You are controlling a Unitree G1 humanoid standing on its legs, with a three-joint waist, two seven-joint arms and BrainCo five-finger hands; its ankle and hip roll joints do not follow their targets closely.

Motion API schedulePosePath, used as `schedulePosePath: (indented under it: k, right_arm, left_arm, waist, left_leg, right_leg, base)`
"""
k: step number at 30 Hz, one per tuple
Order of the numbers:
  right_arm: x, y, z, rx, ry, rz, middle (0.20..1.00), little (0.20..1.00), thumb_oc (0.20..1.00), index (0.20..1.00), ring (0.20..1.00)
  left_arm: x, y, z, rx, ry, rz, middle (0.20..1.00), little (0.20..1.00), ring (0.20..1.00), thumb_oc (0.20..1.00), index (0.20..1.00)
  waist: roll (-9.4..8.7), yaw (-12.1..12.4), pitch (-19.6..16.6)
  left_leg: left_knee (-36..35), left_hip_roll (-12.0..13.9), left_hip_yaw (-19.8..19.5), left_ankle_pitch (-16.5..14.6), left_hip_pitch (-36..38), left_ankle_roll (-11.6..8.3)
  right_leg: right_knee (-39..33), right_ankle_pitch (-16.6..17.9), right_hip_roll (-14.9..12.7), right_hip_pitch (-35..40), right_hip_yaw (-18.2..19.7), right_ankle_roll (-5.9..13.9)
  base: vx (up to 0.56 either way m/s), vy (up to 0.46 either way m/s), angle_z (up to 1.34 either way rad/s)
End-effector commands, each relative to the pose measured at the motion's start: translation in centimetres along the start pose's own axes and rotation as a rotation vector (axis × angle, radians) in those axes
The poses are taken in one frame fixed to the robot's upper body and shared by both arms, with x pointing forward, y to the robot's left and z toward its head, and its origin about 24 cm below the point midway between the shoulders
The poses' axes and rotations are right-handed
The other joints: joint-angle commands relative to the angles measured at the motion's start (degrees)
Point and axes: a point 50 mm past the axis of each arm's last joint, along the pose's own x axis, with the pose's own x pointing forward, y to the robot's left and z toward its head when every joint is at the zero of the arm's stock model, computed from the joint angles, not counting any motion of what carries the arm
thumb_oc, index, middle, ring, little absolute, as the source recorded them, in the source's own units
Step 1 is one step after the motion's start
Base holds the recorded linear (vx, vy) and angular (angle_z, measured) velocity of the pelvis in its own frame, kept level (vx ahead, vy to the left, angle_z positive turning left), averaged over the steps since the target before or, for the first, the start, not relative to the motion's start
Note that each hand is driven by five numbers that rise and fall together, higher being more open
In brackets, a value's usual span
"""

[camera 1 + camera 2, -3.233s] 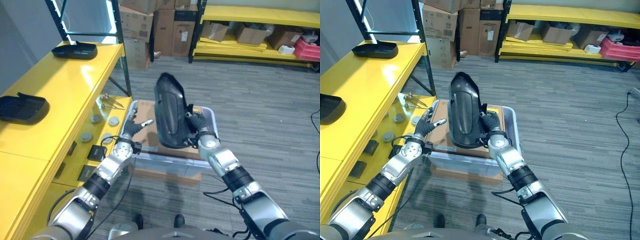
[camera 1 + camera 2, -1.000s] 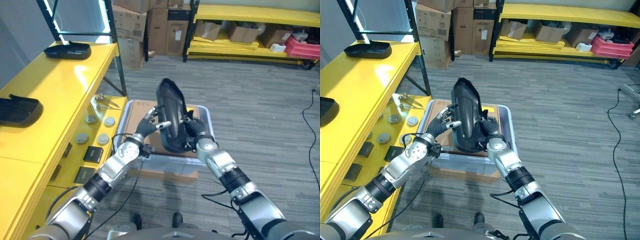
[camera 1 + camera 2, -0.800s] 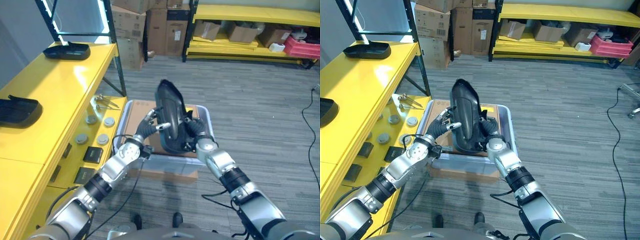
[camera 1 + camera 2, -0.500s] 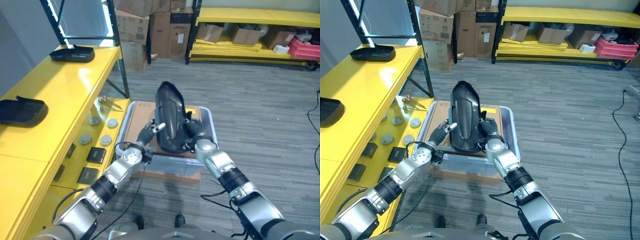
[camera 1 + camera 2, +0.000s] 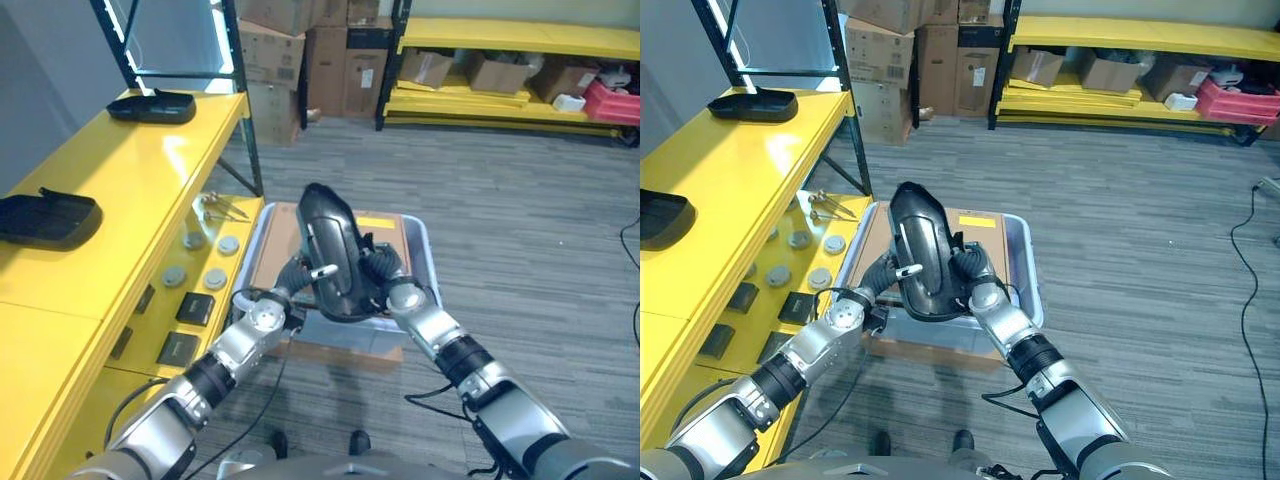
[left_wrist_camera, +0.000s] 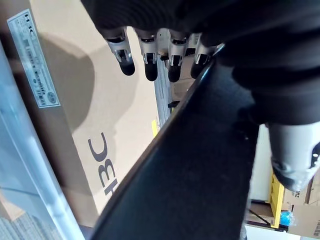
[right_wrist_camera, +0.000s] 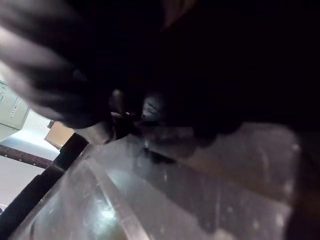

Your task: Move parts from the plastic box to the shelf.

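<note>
The black part (image 5: 333, 255), a long curved shell, is held up over the plastic box (image 5: 425, 262), between the two hands and leaning toward the yellow shelf (image 5: 120, 190). The right hand (image 5: 383, 282) is curled on its lower right edge. The left hand (image 5: 300, 275) lies against its other face: its thumb crosses the front, while in the left wrist view its fingers (image 6: 148, 59) hang straight and apart beside the part, so it steadies rather than grips.

The risk, as I judge it, is that the part pivots or slips out of the one real grip while it is swung across to the shelf, since it is tall and held low down. It would then drop back onto the cardboard (image 5: 283, 228) lining the box, or clip the box's rim. A second risk is knocking the two black parts (image 5: 45, 216) already on the shelf top when it is set down.

Compared with half a second ago the part has tipped further left and sits lower, and the left hand has come in closer under it. Three seconds ago that hand was clear of it.
</note>
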Motion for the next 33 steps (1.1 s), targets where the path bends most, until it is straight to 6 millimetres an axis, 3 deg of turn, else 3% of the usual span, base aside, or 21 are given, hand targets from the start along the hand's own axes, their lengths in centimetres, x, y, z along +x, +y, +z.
schedulePosePath:
  k: [1,2,3,4,5,16,24,25,26,29,33]
  right_arm:
    - [0.5,0.4,3.8,-0.009,-0.164,0.022,0.200,0.200,0.200,0.200,0.200]
    - [0.4,0.4,3.7,-0.005,-0.164,0.022,0.200,0.200,0.200,0.200,0.200]
    - [0.4,0.4,3.7,-0.002,-0.166,0.022,0.200,0.200,0.200,0.200,0.200]
    - [0.3,0.4,3.7,0.000,-0.168,0.021,0.200,0.200,0.200,0.200,0.200]
    - [0.3,0.4,3.7,0.004,-0.170,0.021,0.200,0.200,0.200,0.200,0.200]
    - [0.0,1.2,3.5,0.182,-0.113,0.047,0.200,0.200,0.200,0.200,0.200]
    - [-0.7,3.3,3.1,0.611,-0.005,0.135,0.200,0.200,0.200,0.200,0.200]
    - [-0.8,3.5,3.3,0.707,0.008,0.150,0.561,0.561,0.561,0.561,0.561]
    - [-0.9,3.7,3.4,0.761,0.015,0.165,1.000,1.000,1.000,1.000,1.000]
    - [-1.0,3.8,3.4,0.898,0.050,0.162,1.000,1.000,1.000,1.000,1.000]
    - [-0.6,2.4,3.4,0.960,0.014,0.062,1.000,1.000,1.000,1.000,1.000]
  left_arm:
    - [0.8,-2.5,2.9,-0.005,-0.141,-0.098,1.000,1.000,1.000,1.000,1.000]
    - [0.7,-2.4,2.9,0.001,-0.146,-0.103,1.000,1.000,1.000,1.000,1.000]
    - [0.7,-2.4,3.0,0.015,-0.154,-0.107,0.809,0.809,0.809,0.809,0.809]
    - [0.7,-2.4,3.1,0.030,-0.165,-0.111,0.363,0.363,0.363,0.363,0.363]
    - [0.6,-2.4,3.2,0.045,-0.174,-0.117,0.200,0.200,0.200,0.200,0.200]
    - [0.4,-2.9,4.5,0.126,-0.225,-0.144,0.200,0.200,0.200,0.200,0.200]
    - [0.2,-3.3,5.8,0.084,-0.276,-0.155,0.200,0.200,0.200,0.200,0.200]
    - [0.1,-3.2,5.9,0.075,-0.278,-0.152,0.200,0.200,0.200,0.200,0.200]
    - [0.0,-3.1,6.0,0.068,-0.280,-0.150,0.200,0.200,0.200,0.200,0.200]
    - [-0.1,-2.8,6.1,0.048,-0.290,-0.133,0.200,0.200,0.200,0.200,0.200]
    - [-0.2,-2.0,6.6,0.034,-0.310,-0.089,0.200,0.200,0.200,0.200,0.200]
  waist:
    - [-1.00,1.6,-2.4]
    - [-0.98,1.6,-2.4]
    - [-0.99,1.6,-2.4]
    - [-0.98,1.6,-2.3]
    - [-0.97,1.5,-2.3]
    - [-0.94,1.1,-2.3]
    - [-0.76,1.0,-2.2]
    - [-0.72,1.1,-2.3]
    - [-0.71,1.1,-2.3]
    - [-0.64,1.3,-2.5]
    - [-0.52,1.6,-2.9]
  left_leg:
    - [4.0,0.4,0.9,-3.0,-2.8,-0.37]
    - [3.9,0.4,0.9,-3.0,-2.8,-0.41]
    - [3.9,0.3,0.9,-3.0,-2.8,-0.41]
    - [4.0,0.3,0.9,-3.0,-2.8,-0.40]
    - [4.0,0.3,0.8,-3.0,-2.9,-0.40]
    - [3.8,0.4,1.2,-3.1,-2.6,-0.39]
    - [3.8,0.6,1.5,-3.1,-2.3,-0.45]
    - [3.9,0.6,1.4,-3.1,-2.3,-0.46]
    - [3.9,0.6,1.4,-3.1,-2.2,-0.47]
    - [3.6,0.6,1.4,-3.0,-2.1,-0.44]
    - [3.4,0.7,1.4,-2.9,-2.0,-0.46]
  right_leg:
    - [6.0,-3.7,-4.1,-1.3,-1.7,5.74]
    - [6.0,-3.7,-4.1,-1.3,-1.7,5.76]
    - [5.9,-3.7,-4.1,-1.3,-1.7,5.76]
    - [6.0,-3.7,-4.1,-1.3,-1.7,5.75]
    - [6.0,-3.7,-4.1,-1.3,-1.8,5.75]
    - [6.0,-3.8,-4.0,-1.2,-1.5,5.68]
    - [6.0,-4.0,-3.9,-1.0,-1.5,5.44]
    - [6.0,-4.0,-3.8,-0.9,-1.5,5.39]
    - [5.9,-3.9,-3.8,-0.9,-1.5,5.36]
    - [5.7,-3.9,-3.7,-0.7,-1.6,5.28]
    - [5.2,-3.9,-3.6,-0.4,-1.6,5.23]
  base:
    - [0.00,0.000,0.00]
    - [0.00,0.000,0.00]
    - [0.00,0.000,0.00]
    - [0.00,0.000,0.00]
    - [0.00,0.000,0.00]
    - [0.00,0.000,0.00]
    - [0.00,0.000,0.00]
    - [0.00,0.000,0.00]
    - [0.00,0.000,0.00]
    - [0.00,0.000,0.00]
    - [0.00,0.000,0.00]
